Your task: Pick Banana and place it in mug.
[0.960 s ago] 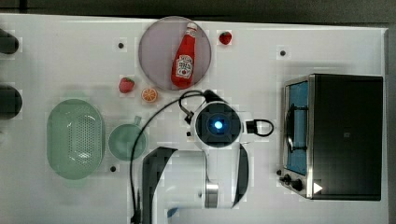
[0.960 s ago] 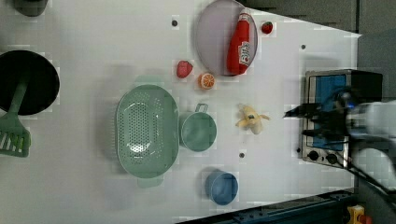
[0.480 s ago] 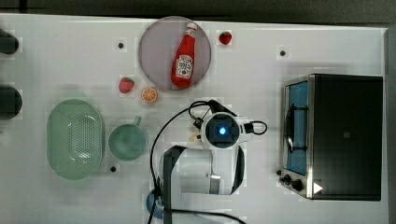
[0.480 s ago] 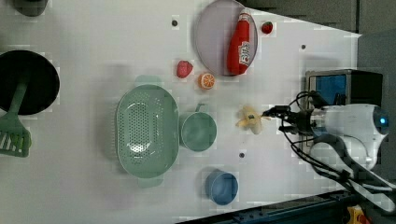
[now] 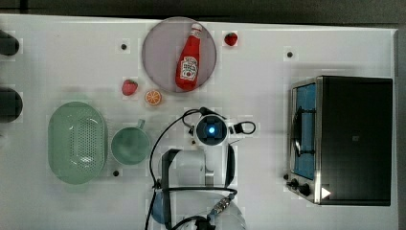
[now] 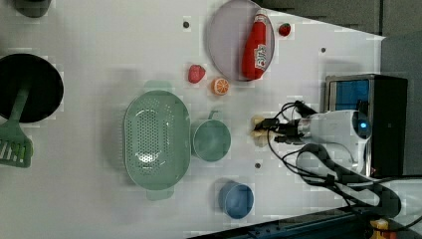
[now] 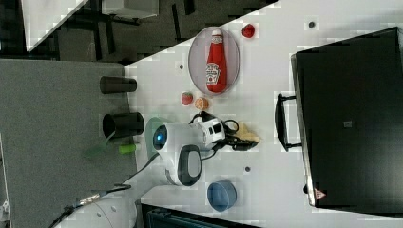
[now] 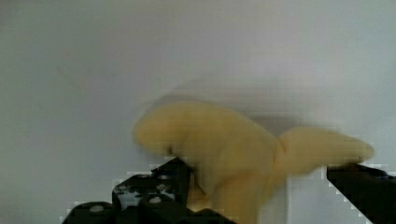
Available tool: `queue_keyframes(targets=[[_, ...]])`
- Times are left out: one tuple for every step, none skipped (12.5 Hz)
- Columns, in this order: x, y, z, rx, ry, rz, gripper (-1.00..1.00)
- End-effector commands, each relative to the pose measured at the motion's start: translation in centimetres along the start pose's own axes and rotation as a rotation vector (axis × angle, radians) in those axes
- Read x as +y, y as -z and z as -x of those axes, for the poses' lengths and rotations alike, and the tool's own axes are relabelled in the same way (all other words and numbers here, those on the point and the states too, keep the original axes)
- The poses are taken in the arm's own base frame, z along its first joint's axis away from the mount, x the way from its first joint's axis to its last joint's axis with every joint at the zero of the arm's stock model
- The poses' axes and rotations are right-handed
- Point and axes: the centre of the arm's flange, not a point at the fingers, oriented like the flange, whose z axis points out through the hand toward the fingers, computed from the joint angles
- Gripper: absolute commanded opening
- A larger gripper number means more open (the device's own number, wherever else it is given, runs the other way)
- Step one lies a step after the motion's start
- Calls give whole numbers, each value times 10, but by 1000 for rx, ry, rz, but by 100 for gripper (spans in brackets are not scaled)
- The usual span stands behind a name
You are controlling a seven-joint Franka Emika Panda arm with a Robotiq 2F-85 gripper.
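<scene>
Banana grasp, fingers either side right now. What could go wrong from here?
1. The banana is lumpy and irregular between the open gripper fingers; closing on a lobe could squeeze it out sideways.
2. The mug has a small mouth and the banana looks about as long as it is wide, so a tilted release may leave it propped on the rim.
3. The green basket sits right beside the mug; overshoot could drop it there.
</scene>
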Motion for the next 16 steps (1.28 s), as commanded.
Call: queue_keyframes(targets=[[-6,23,-6,72,19,-44,90],[-5,22,-6,69,17,-43,49],[-5,23,-6,72,17,-45,34],[-7,24,-7,76,19,-47,10],[-5,22,-5,70,18,-44,-12],[-5,23,-6,72,17,-45,-34],[-5,24,-6,73,16,-45,-34],[-4,24,-7,74,14,-45,-34],[-4,28,-9,81,13,-49,-34],[-4,37,-12,97,10,-58,-34],[-4,52,-15,121,6,-70,-34],[-2,75,-19,144,0,-82,-34],[2,100,-20,152,-8,-86,-34],[7,128,-19,144,-17,-83,-34],[13,160,-16,132,-24,-79,-34],[18,190,-13,114,-29,-72,-34]])
